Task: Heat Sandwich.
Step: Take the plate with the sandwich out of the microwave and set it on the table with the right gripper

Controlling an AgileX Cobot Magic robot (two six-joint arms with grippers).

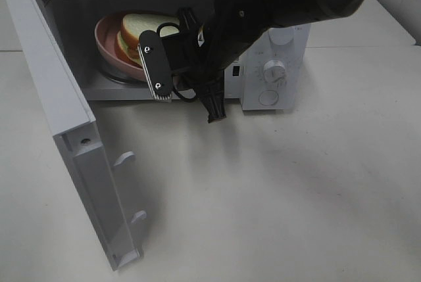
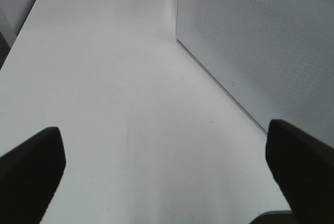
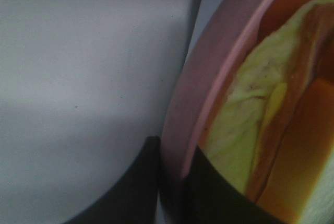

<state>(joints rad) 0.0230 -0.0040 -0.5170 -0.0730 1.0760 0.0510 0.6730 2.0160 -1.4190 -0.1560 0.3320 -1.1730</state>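
Right tool (image 3: 172,182) pinched the pink plate (image 3: 182,104) rim, sandwich (image 1: 148,32) on it inside the microwave (image 1: 276,65). Left tool (image 2: 167,166) wide open over the tabletop (image 2: 104,78), holding nothing.

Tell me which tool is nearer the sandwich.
Right. The right tool is shut on the pink plate rim beside the sandwich; the left tool hangs open outside the microwave.
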